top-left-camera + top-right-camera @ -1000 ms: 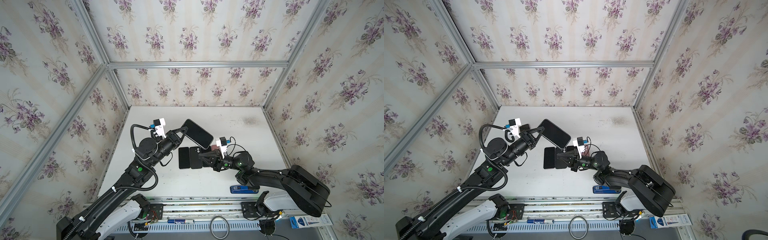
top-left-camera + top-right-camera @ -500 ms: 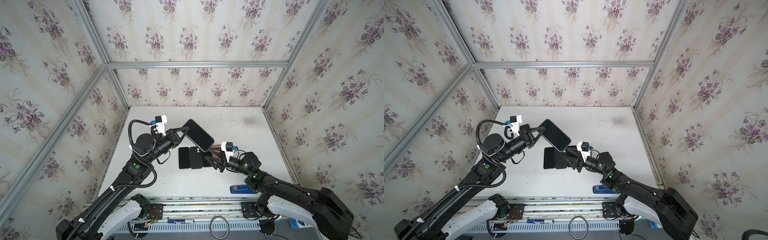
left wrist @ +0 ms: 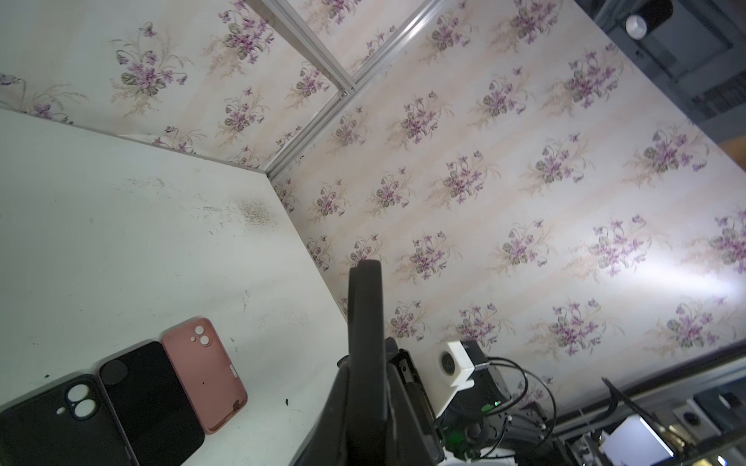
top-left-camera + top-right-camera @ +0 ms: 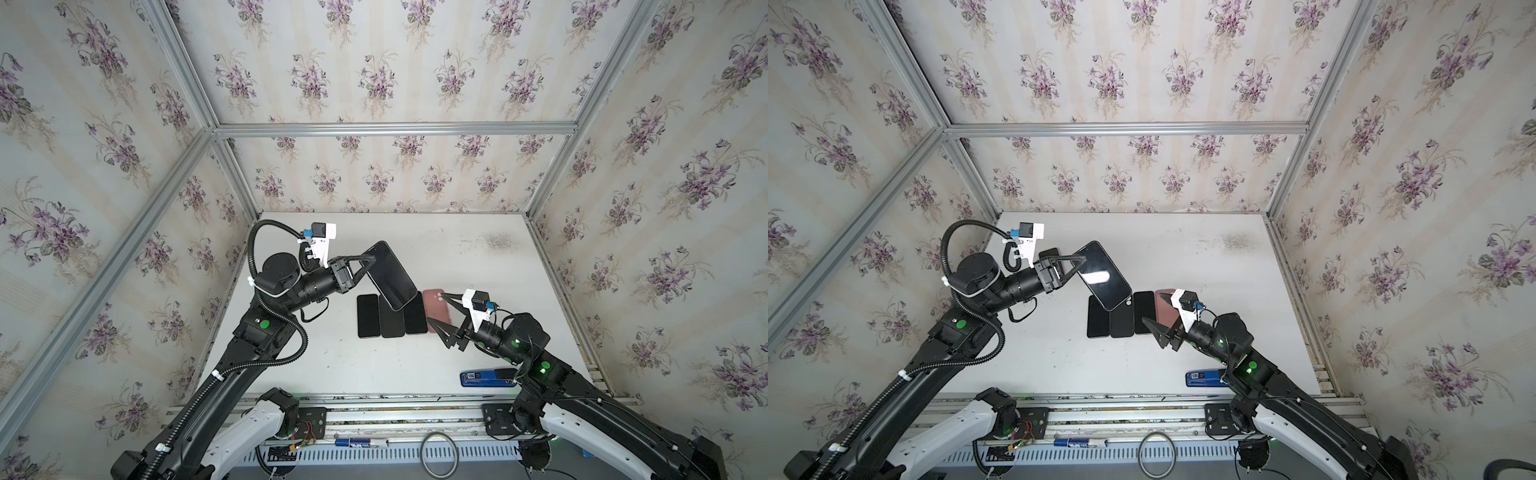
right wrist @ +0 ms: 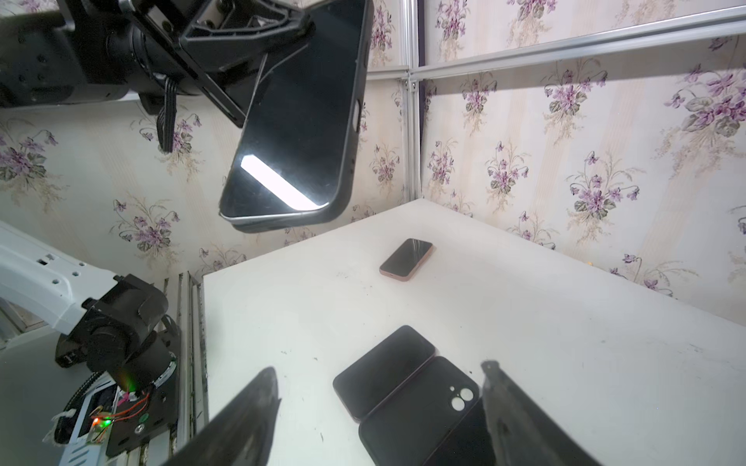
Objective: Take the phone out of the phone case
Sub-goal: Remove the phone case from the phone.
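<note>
Two arms up: I see left gripper (image 4: 370,262) clamped tight on the phone (image 4: 395,278) midair, right gripper (image 4: 436,307) spread wide, empty.

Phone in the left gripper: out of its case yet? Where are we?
Not yet. Done, apparently: a pink case lies empty on the table beside black cases. In hand: left gripper shut on the raised phone, its black cover on. Left: the open right gripper peels it off.
</note>
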`<state>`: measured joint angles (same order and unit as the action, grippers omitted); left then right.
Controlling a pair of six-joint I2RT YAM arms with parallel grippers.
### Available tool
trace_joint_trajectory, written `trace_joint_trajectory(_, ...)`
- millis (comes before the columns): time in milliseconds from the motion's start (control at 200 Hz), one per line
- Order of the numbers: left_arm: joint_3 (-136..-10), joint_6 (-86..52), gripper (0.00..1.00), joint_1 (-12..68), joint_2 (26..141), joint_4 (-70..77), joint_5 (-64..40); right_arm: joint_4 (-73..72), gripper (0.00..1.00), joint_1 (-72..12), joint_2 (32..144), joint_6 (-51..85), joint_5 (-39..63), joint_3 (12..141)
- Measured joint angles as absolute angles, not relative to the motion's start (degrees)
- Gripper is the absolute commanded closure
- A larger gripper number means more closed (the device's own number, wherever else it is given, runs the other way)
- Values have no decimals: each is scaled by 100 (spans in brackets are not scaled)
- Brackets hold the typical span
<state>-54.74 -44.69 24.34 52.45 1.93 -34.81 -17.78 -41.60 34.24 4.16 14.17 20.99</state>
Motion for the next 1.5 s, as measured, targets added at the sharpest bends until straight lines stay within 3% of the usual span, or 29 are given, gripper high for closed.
trace_joint_trajectory(560,-6060,-937,100,2425,5623,-1227,-4960,-121,22,-3846,4731,-145,2480,3489)
trace_joint_trajectory(1034,-5736,-209,100,2425,5354,-1262,-5474,506,40,-3771,6095,-1100,4086,4270)
trace_joint_trajectory(1499,-5675,-95,100,2425,5356,-1243,-5533,228,51,-3769,6204,-1135,5098,4257)
